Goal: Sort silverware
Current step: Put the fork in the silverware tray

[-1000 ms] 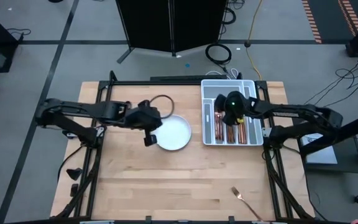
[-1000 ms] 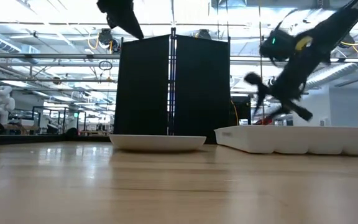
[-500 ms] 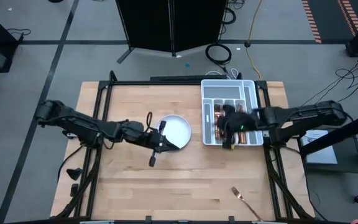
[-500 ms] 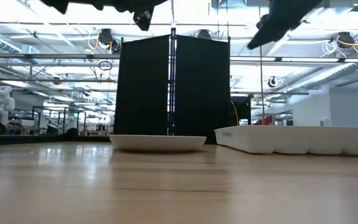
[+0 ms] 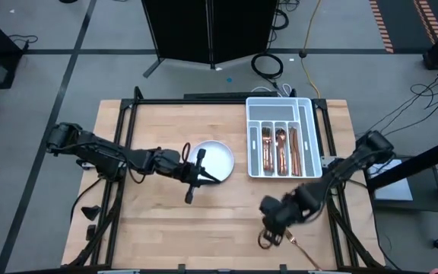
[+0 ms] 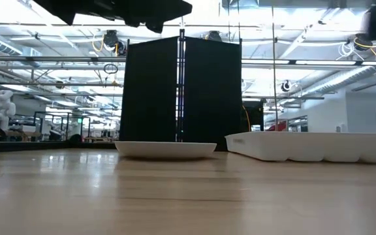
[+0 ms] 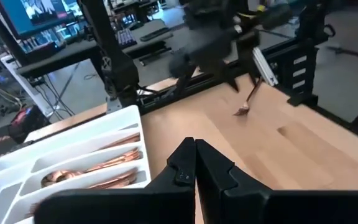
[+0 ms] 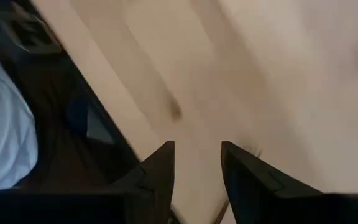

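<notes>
At the near edge of the wooden table (image 5: pixel 166 221), toward its right corner, a single copper fork (image 5: pixel 301 247) lies loose on the wood, slanting toward the corner. The right gripper (image 5: pixel 268 232) hangs just beside the fork's head, on its inner side; in the right wrist view its two dark fingers (image 8: pixel 160 171) stand parted with bare table between them, holding nothing. The left wrist view shows that same fork (image 7: pixel 248 102) far off near the table's rim, with the right arm blurred above it.

Farther in, about mid-table, the left gripper (image 5: pixel 195 171) reaches across the near-left rim of the round white plate (image 5: pixel 215 156). In its own wrist view the left fingers (image 7: pixel 182 165) press together into a closed point with nothing between them.

To the right of the plate, toward the far edge, sits the white divided tray (image 5: pixel 306 137). Its three long compartments hold the rest of the silverware (image 5: pixel 280 152): copper pieces lying lengthwise, side by side. From the left wrist view, spoons (image 7: pixel 95 171) show in the tray's compartments.

In the low view the plate (image 6: pixel 165 149) and the tray's wall (image 6: pixel 312 145) stand on the tabletop, close to each other, with the left arm (image 6: pixel 116 8) crossing overhead
</notes>
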You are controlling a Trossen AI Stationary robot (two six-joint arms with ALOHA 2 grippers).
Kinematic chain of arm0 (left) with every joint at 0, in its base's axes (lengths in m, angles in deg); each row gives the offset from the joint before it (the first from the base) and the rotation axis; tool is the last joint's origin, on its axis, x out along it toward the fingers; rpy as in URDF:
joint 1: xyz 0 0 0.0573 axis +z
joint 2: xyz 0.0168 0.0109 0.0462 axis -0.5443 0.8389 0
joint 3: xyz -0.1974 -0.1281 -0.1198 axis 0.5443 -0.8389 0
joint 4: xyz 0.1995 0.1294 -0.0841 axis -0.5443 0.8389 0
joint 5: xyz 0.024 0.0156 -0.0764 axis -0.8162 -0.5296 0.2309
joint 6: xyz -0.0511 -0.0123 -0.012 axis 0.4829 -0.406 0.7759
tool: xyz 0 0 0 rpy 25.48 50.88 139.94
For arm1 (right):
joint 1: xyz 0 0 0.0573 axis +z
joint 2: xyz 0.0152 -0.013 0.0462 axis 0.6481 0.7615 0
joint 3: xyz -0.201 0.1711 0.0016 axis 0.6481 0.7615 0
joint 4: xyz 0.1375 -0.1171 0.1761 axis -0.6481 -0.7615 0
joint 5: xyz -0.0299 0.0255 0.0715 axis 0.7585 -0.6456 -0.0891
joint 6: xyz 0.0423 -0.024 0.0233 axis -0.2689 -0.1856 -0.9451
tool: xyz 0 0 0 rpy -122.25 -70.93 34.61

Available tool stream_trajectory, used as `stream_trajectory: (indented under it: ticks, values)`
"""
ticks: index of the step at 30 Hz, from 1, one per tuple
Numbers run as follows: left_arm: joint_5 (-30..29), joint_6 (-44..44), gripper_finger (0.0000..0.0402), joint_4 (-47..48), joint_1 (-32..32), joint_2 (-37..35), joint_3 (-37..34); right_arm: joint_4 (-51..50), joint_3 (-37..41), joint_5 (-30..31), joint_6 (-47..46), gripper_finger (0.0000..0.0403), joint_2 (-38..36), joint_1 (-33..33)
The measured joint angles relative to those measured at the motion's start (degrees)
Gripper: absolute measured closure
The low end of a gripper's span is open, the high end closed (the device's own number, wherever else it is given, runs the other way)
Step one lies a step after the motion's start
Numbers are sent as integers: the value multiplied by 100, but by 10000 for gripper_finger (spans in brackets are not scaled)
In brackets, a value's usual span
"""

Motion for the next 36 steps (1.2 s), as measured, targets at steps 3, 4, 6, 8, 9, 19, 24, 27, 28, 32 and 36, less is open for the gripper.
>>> stream_trajectory:
  ticks: [3, 4, 6, 8, 9, 19, 24, 27, 28, 32, 36]
  values:
    - [12, -179, 402, 48, 63, 0, 0, -229, -14, -331, -1146, 282, 263, 387]
    - [63, -220, 402, 50, 90, 0, 0, -261, -14, -415, -1470, 282, 349, 498]
    - [223, -324, 402, 51, 150, 0, 0, -260, -14, -617, -2083, 282, 523, 686]
    - [315, -455, 402, 78, 200, 0, 0, -253, -12, -875, -2532, 282, 676, 810]
    - [334, -494, 402, 96, 232, 0, 0, -243, -12, -972, -2718, 282, 747, 867]
    - [825, -605, 402, 105, 525, 0, 2, -85, 139, -1466, -3052, 282, 1407, 1257]
    - [960, -601, 402, 109, 611, 0, 3, 129, 484, -1491, -2995, 282, 1433, 1257]
    - [977, -599, 401, 189, 616, 0, 4, 422, 687, -1502, -2986, 282, 1433, 1290]
    - [981, -600, 402, 220, 616, 0, 4, 585, 773, -1508, -2989, 282, 1433, 1300]
    - [985, -601, 401, 305, 617, 0, 4, 1162, 1162, -1719, -3216, 283, 1433, 1383]
    - [985, -601, 402, 321, 625, 0, 4, 1386, 1321, -1858, -3267, 317, 1404, 1435]
